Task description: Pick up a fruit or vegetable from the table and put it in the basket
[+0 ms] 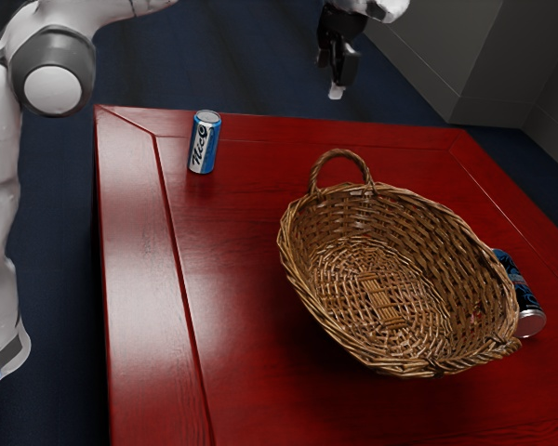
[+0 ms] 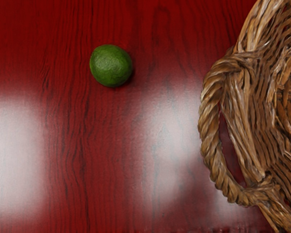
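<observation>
Looking first at the room: a dark blue floor on either side of the table, and plain grey walls at the exterior view's upper right. Next in size, a glossy red wooden table, bordered by broad planks with dark grooves. Shows wavy dark grain up close in the wrist view, along with pale, milky reflections (quite a polish). At the exterior view's left, a white jointed arm with grey rings.

Then a brown woven wicker basket, oval and open-topped, resting on the red wood. Higher in the exterior view, a black gripper. Cannot tell whether apart, together or clamped on something.

Smaller, a blue-and-white metal drink can, standing upright near the table's edge. Reads "Nic" in bold dark letters up the side, then a rounder last character, hard to make out. Beside the basket, partly hidden by it, a dark metal can with blue markings. Lies on its side, silver end showing, lettering too small to read.

Smallest, a round, green, dimple-skinned lime. Sits on the table near the basket's twisted handle, apart from it.
</observation>
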Robot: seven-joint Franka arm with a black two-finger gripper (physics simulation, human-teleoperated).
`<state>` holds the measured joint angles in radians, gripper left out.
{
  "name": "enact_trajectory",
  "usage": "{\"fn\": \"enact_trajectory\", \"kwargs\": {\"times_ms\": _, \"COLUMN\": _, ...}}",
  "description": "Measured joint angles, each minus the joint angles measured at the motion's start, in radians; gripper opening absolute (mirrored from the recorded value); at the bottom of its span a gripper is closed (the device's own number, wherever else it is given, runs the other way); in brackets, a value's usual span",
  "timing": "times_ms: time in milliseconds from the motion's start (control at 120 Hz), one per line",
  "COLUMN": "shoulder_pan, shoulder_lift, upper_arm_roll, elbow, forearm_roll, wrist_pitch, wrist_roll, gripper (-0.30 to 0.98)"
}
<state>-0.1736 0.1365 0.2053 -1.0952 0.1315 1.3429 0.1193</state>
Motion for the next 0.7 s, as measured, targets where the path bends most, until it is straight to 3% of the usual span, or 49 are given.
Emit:
{"fn": "enact_trajectory", "kwargs": {"times_ms": 200, "shoulder_pan": -0.007, "shoulder_lift": 0.018, "upper_arm_roll": -0.006, "elbow": -0.019, "forearm_roll": 0.008, "wrist_pitch": -0.009, "wrist_roll": 0.011, "gripper": 0.69}}
{"fn": "enact_trajectory", "kwargs": {"times_ms": 325, "shoulder_pan": -0.001, "shoulder_lift": 0.017, "upper_arm_roll": -0.001, "elbow": -0.071, "forearm_roll": -0.052, "wrist_pitch": -0.017, "wrist_roll": 0.012, "gripper": 0.69}}
{"fn": "enact_trajectory", "kwargs": {"times_ms": 425, "shoulder_pan": -0.021, "shoulder_lift": 0.001, "upper_arm_roll": -0.002, "elbow": -0.098, "forearm_roll": -0.055, "wrist_pitch": -0.05, "wrist_roll": 0.012, "gripper": 0.69}}
{"fn": "enact_trajectory", "kwargs": {"times_ms": 475, "shoulder_pan": -0.035, "shoulder_lift": -0.046, "upper_arm_roll": -0.003, "elbow": -0.129, "forearm_roll": -0.051, "wrist_pitch": -0.079, "wrist_roll": 0.01, "gripper": 0.69}}
{"fn": "enact_trajectory", "kwargs": {"times_ms": 550, "shoulder_pan": -0.055, "shoulder_lift": -0.234, "upper_arm_roll": -0.006, "elbow": -0.342, "forearm_roll": -0.029, "wrist_pitch": -0.085, "wrist_roll": 0.003, "gripper": 0.68}}
{"fn": "enact_trajectory", "kwargs": {"times_ms": 700, "shoulder_pan": 0.044, "shoulder_lift": -0.379, "upper_arm_roll": -0.008, "elbow": -0.52, "forearm_roll": 0.017, "wrist_pitch": -0.073, "wrist_roll": -0.007, "gripper": 0.69}}
